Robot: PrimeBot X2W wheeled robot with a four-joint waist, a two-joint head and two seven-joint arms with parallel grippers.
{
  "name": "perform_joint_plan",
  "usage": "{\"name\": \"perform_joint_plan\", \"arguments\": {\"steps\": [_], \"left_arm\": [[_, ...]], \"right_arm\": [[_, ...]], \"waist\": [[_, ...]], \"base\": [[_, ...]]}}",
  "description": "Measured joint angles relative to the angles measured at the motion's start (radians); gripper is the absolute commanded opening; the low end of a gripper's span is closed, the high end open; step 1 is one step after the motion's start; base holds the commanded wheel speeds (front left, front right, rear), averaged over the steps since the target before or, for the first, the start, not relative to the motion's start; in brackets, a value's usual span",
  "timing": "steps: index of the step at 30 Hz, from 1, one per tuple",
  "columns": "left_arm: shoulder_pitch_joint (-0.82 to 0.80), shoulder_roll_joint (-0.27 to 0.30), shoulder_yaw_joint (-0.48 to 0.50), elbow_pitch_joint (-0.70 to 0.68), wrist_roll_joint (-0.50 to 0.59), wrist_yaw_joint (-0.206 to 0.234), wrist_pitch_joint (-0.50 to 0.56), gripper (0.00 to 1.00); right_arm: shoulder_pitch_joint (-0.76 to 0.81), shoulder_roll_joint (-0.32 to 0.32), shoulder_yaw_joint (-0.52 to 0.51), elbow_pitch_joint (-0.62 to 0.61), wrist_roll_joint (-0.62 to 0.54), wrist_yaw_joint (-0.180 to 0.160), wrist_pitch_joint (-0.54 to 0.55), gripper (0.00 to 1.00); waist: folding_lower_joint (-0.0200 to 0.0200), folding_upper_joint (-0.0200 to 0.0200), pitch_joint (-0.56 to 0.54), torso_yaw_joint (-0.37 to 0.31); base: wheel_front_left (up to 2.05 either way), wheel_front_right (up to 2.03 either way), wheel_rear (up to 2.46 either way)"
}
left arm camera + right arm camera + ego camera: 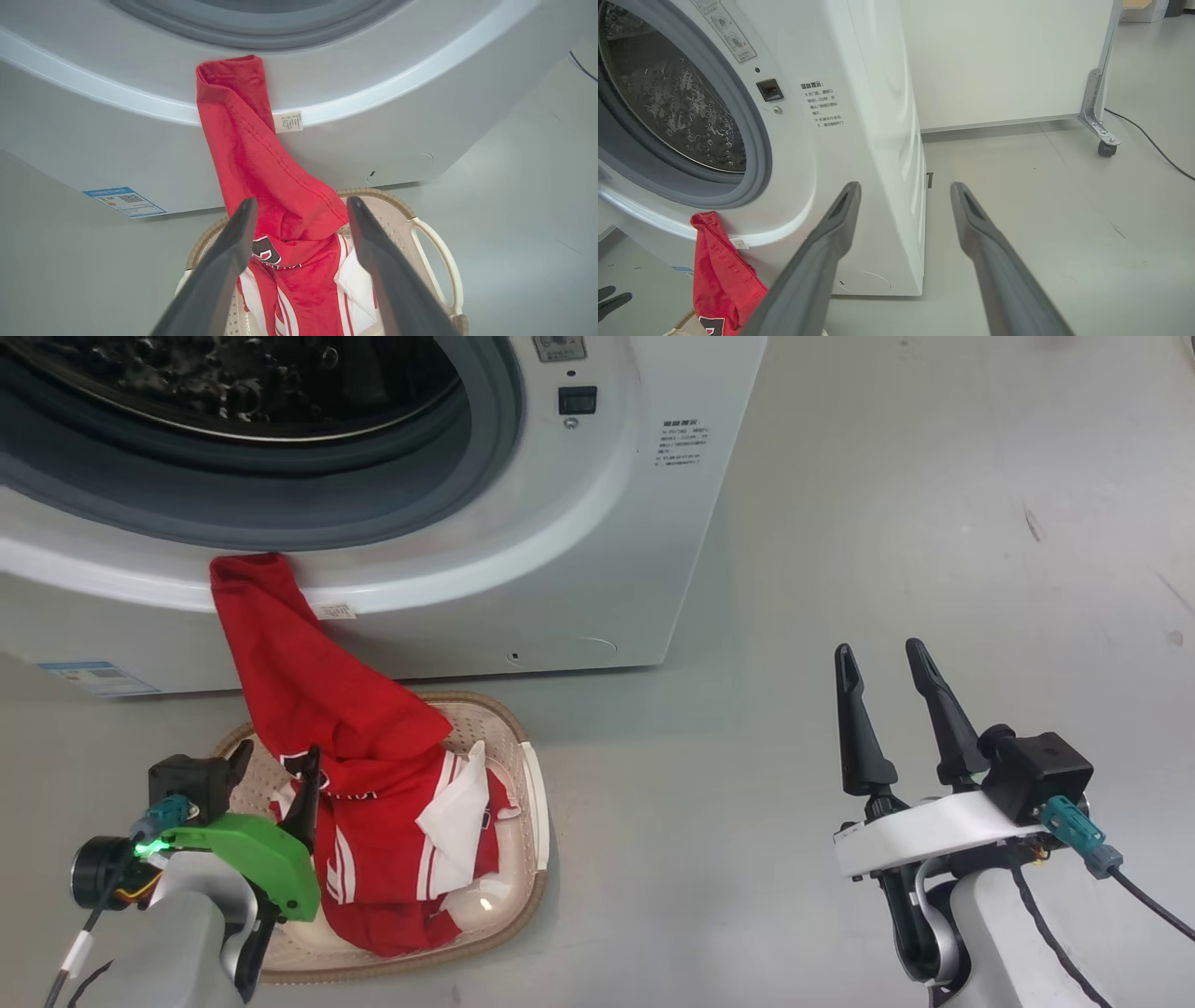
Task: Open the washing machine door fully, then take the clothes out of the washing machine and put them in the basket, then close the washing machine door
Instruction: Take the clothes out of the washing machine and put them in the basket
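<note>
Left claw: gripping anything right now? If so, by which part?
Nothing held. The left claw is open above the basket; the red jersey drapes from the washing machine lip into the basket, ungripped. Right claw open, empty.

Pale grey floor (934, 569), smooth, with a few short dark marks (1032, 523) at the far right in the head view. In the right wrist view, a tall white panel (999, 60) standing upright at the back. At its lower right corner, a metal bracket (1094, 102) with 1 small black caster (1106, 148) touching the floor. Near the caster, a thin black cable (1148, 140) lying on the floor, running to the right edge. In the top right corner, part of a box (1143, 11), well behind.
</note>
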Motion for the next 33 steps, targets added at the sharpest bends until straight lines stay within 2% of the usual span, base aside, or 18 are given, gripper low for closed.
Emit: {"name": "perform_joint_plan", "arguments": {"steps": [12,22,26,33], "left_arm": [[0.038,-0.019,0.035,-0.091,-0.006,0.000,-0.009,1.00],[0.090,-0.029,0.110,-0.332,0.011,0.032,-0.009,1.00],[0.139,-0.049,0.133,-0.423,0.031,0.044,-0.011,1.00],[0.224,-0.057,0.148,-0.491,0.063,0.050,-0.012,1.00]], "right_arm": [[0.049,-0.002,-0.032,0.003,-0.007,0.010,0.000,1.00],[0.083,-0.002,-0.052,-0.009,-0.007,0.018,0.000,1.00],[0.098,-0.001,-0.063,-0.010,-0.007,0.019,0.000,1.00],[0.125,-0.001,-0.069,-0.010,-0.015,0.027,0.000,1.00]], "waist": [[0.0000,0.0000,-0.107,0.080],[0.0000,0.0000,-0.145,0.100],[0.0000,0.0000,-0.158,0.104],[0.0000,0.0000,-0.180,0.110]], "base": [[0.00,0.00,0.00],[0.00,0.00,0.00],[0.00,0.00,0.00],[0.00,0.00,0.00]]}}
